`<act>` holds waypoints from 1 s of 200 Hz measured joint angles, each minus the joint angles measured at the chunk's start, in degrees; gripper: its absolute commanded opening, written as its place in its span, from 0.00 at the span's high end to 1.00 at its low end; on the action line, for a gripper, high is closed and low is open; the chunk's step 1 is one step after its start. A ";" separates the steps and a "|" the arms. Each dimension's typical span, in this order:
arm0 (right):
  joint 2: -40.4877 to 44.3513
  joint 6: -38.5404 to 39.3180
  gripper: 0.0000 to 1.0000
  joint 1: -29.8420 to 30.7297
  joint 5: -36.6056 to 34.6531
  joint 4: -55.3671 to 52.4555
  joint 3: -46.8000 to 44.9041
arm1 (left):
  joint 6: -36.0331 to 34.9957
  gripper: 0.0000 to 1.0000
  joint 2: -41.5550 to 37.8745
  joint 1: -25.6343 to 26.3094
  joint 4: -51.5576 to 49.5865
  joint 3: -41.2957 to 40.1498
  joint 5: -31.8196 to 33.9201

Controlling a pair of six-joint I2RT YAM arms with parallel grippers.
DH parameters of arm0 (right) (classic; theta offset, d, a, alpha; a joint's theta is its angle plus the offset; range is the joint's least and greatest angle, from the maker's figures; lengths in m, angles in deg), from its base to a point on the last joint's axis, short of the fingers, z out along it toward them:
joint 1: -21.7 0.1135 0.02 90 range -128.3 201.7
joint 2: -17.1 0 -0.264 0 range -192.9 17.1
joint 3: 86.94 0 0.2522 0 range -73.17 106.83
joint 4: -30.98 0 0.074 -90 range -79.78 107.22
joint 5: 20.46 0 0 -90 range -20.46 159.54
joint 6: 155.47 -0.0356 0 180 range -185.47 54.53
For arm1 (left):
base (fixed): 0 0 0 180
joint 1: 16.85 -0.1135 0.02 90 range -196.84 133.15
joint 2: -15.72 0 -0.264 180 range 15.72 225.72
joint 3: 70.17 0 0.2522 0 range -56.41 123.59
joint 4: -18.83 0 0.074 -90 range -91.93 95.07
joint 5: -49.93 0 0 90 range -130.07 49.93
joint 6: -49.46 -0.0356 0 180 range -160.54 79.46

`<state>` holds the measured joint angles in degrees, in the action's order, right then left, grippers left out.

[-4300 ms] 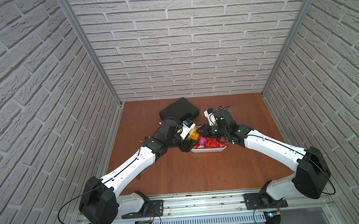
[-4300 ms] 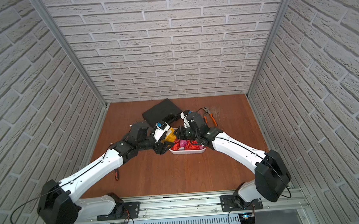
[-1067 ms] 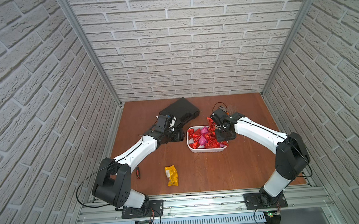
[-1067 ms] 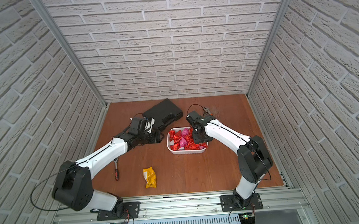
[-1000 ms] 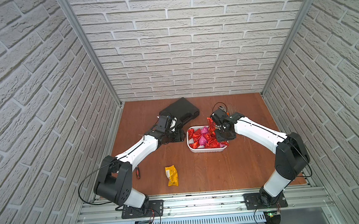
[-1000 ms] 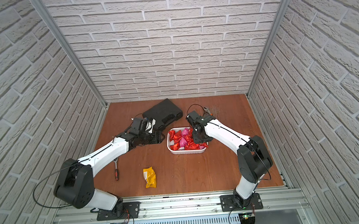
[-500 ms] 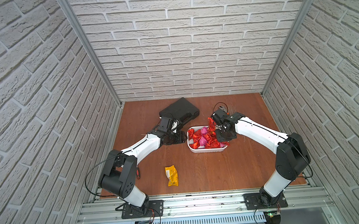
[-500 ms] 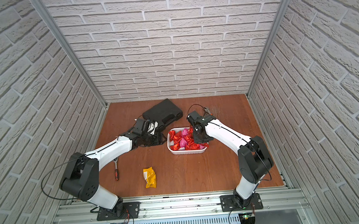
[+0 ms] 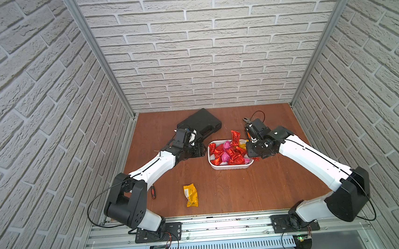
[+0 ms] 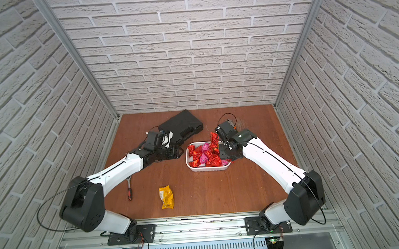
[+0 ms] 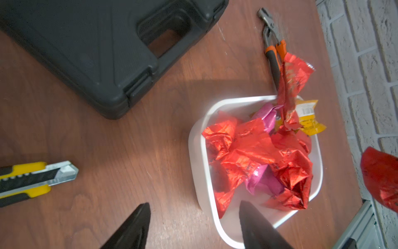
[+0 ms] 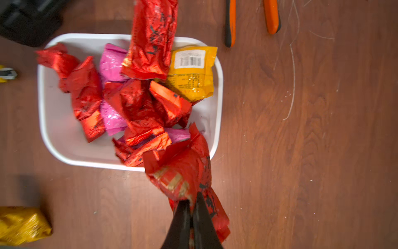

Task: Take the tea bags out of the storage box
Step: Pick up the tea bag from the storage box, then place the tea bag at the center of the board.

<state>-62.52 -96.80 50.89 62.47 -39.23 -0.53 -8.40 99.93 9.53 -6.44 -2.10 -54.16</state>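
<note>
The right gripper (image 12: 190,203) is clamped on one red tea bag (image 12: 183,172), held over the rim of the single white box (image 12: 56,133). The left gripper (image 11: 193,204) hangs just beside that box, jaws apart and holding nothing. Inside lie one yellow bag (image 12: 191,73), at least two pink bags (image 12: 112,62) and a heap of red bags (image 12: 133,101) too crumpled to count, while a second yellow bag (image 9: 191,195) lies alone on the table (image 9: 247,189), well apart.

Left arm (image 9: 155,165) stretched forward, low, wrist angled down. left gripper (image 11: 195,203): jaws spread wide, tips aimed toward right claw. Right arm (image 9: 305,155) reaching inward, wrist pitched down. right gripper (image 12: 192,199): jaws pinched tight on red tea bag (image 12: 183,172); bag projects ahead of tips.
</note>
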 measured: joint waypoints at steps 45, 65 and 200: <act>6.01 -1.14 0.96 12.33 7.26 8.07 -5.07 | 0.70 0.26 -9.92 -1.33 3.54 -5.68 6.60; 4.48 -2.25 0.96 18.93 7.82 11.91 -6.12 | 1.81 0.25 -13.81 -3.23 3.96 -8.41 9.84; -26.97 -5.51 0.75 32.33 4.55 17.51 5.11 | 5.60 0.26 -21.22 -10.03 2.51 -13.33 14.47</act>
<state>-89.49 -102.31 83.21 67.01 -21.72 4.58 -2.80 78.70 -0.51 -3.92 -15.43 -39.69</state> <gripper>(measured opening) 0.217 0.746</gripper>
